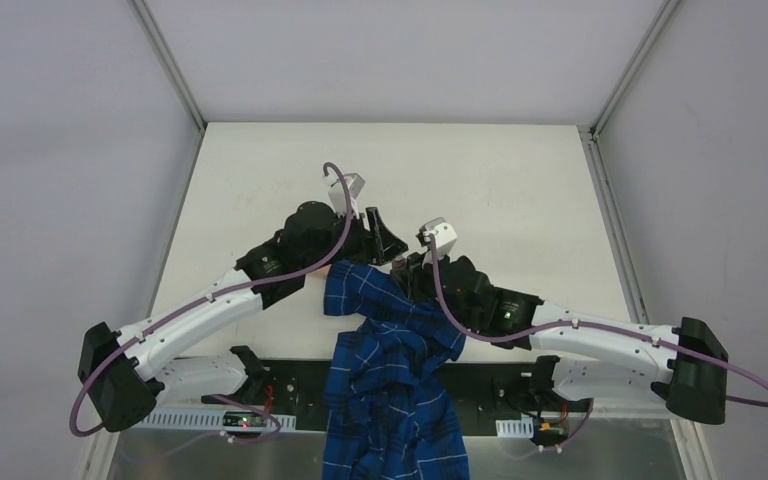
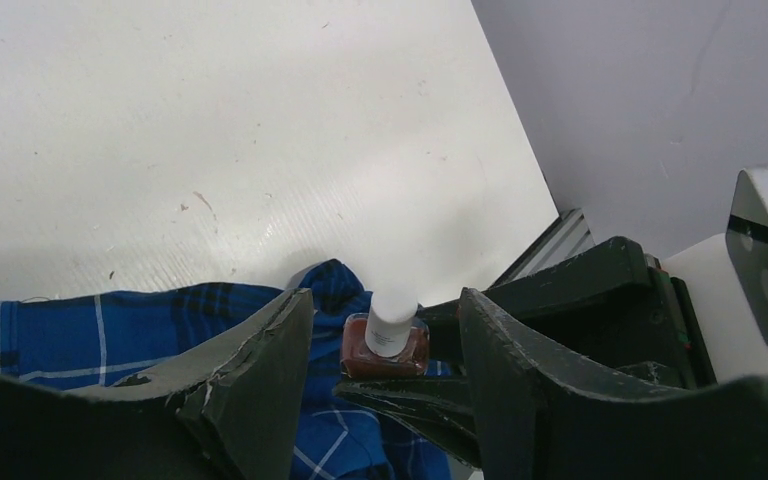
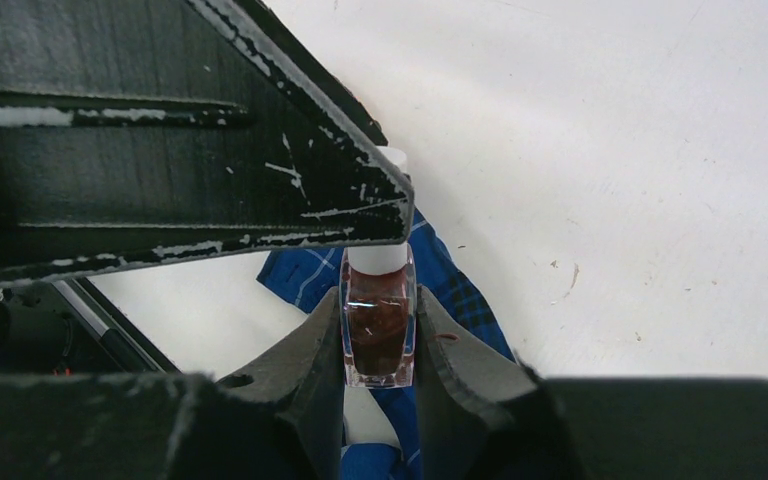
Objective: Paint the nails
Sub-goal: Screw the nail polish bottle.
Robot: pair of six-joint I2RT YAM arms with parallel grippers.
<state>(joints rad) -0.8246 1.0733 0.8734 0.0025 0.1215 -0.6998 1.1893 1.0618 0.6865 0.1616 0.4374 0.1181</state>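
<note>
The right gripper clamps the bottle by its glass body. The left gripper has its jaws apart, 1 each side of the cap. The bottle looks light, slippery and breakable, so take the cap by its sides. The nails are hidden, perhaps under the sleeve.

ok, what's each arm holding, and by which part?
Right gripper is shut on the polish bottle, fingers on the sides of its glass body. Left gripper holds nothing; its fingers stand open either side of the white cap, not touching.
</note>
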